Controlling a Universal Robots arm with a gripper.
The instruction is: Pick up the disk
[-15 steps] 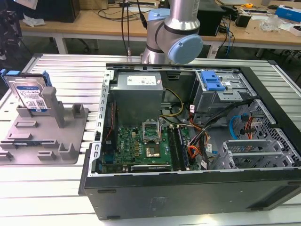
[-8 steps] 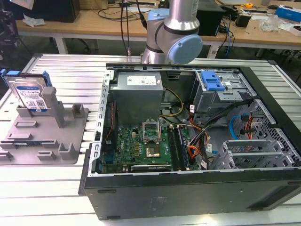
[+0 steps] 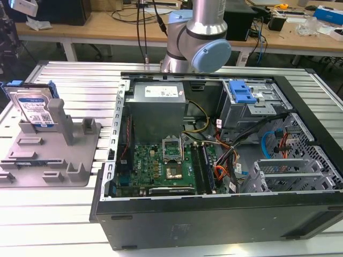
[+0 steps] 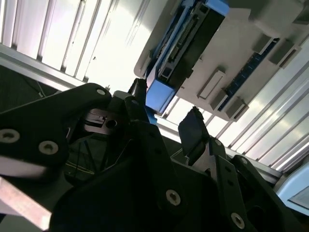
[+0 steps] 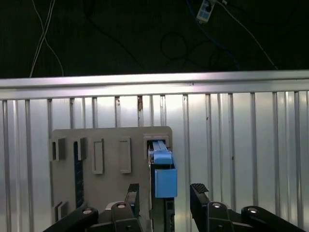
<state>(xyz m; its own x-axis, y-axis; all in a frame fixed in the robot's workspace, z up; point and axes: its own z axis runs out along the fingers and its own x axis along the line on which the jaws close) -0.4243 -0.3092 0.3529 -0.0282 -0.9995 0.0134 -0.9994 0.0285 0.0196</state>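
Note:
The disk (image 3: 35, 107) stands upright on its edge in a slot of the grey fixture (image 3: 48, 155) at the exterior view's left, its blue-and-white label showing and blue rails on its sides. In both wrist views I look down on the disk's top edge (image 5: 161, 169) (image 4: 188, 38) and the fixture (image 5: 111, 159) (image 4: 241, 58). My gripper (image 5: 165, 193) (image 4: 166, 113) is open, well above the disk and apart from it. Its two black fingers (image 5: 133, 193) line up to either side of the disk's blue rail, with nothing between them.
An open computer case (image 3: 214, 160) lies on the ribbed aluminium table (image 3: 75, 75), holding a motherboard, a power supply and a blue-handled drive cage (image 3: 244, 93). The arm's joint (image 3: 198, 43) hangs above the case's back. Workbenches with cables stand behind.

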